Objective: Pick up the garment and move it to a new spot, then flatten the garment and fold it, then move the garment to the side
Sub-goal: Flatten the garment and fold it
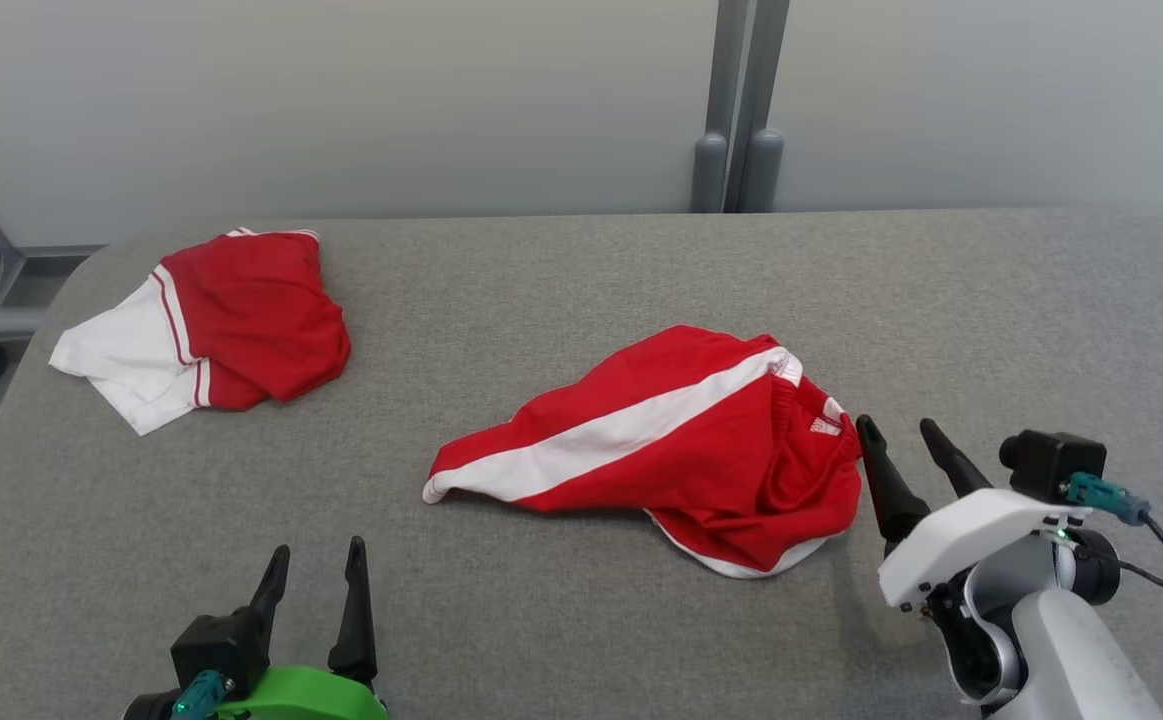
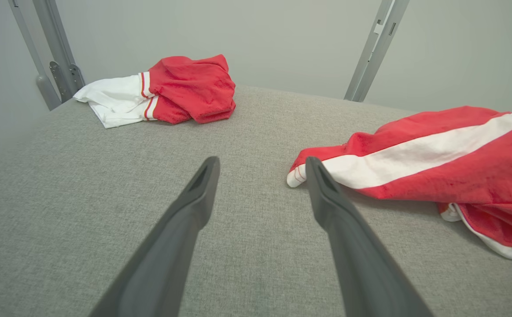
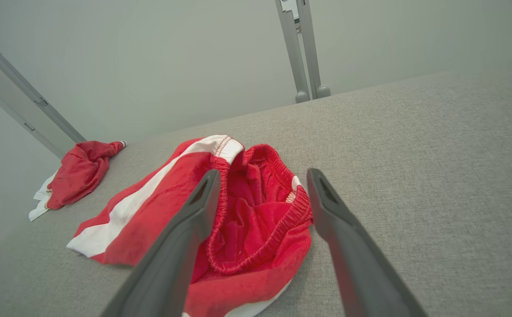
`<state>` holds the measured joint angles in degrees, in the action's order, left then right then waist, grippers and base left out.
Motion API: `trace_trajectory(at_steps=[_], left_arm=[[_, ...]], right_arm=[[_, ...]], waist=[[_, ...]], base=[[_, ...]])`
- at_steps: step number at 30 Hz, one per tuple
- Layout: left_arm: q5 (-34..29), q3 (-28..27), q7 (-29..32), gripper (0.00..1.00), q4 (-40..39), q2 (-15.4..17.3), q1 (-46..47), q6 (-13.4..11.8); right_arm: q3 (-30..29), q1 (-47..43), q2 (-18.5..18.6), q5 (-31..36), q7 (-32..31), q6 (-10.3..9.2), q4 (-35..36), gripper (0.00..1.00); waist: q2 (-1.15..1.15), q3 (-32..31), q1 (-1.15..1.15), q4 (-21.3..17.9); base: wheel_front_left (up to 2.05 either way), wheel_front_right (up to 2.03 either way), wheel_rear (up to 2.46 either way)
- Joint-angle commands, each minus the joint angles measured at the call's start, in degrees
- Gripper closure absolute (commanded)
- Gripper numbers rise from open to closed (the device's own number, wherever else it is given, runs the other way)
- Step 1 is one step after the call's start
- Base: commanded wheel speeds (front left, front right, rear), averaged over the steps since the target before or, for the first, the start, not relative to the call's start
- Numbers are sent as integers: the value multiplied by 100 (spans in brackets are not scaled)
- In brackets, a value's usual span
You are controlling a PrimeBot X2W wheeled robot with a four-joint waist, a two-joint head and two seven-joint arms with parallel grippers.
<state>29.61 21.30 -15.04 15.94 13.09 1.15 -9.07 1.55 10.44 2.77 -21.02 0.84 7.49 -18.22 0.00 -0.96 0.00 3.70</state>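
A pair of red shorts (image 1: 681, 440) with a broad white side stripe lies crumpled on the grey fabric worktop (image 1: 581, 270). Its elastic waistband is bunched at the end nearest the right gripper, and one leg trails away from it towards the left gripper. The right gripper (image 1: 899, 430) stands just beside that waistband with its fingers spread apart and nothing between them. From the head view one finger looks very close to the gathered edge, but whether it touches the cloth cannot be told. In the right wrist view the open waist of the shorts (image 3: 247, 211) sits under and between the parted fingers of the right gripper (image 3: 263, 174), with the red lining showing inside. The left gripper (image 1: 318, 560) is apart from the shorts, near the hem of the trailing leg. Its fingers are also wide open and empty above bare worktop. In the left wrist view the left gripper (image 2: 261, 163) points past the white-edged hem of the shorts (image 2: 436, 163), which lies just beside one fingertip. Well away from the shorts, on the far side from the right gripper, a second red and white garment (image 1: 231, 320) lies in a loose heap near the worktop's corner. Beyond the shorts, grey upright posts (image 1: 741, 100) rise against a pale wall.
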Motion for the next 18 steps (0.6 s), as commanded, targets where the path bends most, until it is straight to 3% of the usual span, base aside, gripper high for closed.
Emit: trace_trajectory(at_steps=[1,18], left_arm=[[-37,1,-9,0,14,-13,89,28],[-80,108,-11,0,75,-98,381,89]], right_arm=[[-24,112,37,-50,-77,0,-39,0],[-239,1413,228,-1664,-1278,0,-1216,0]], waist=[[0,66,0,109],[0,486,0,717]], base=[[0,0,0],[0,0,0]])
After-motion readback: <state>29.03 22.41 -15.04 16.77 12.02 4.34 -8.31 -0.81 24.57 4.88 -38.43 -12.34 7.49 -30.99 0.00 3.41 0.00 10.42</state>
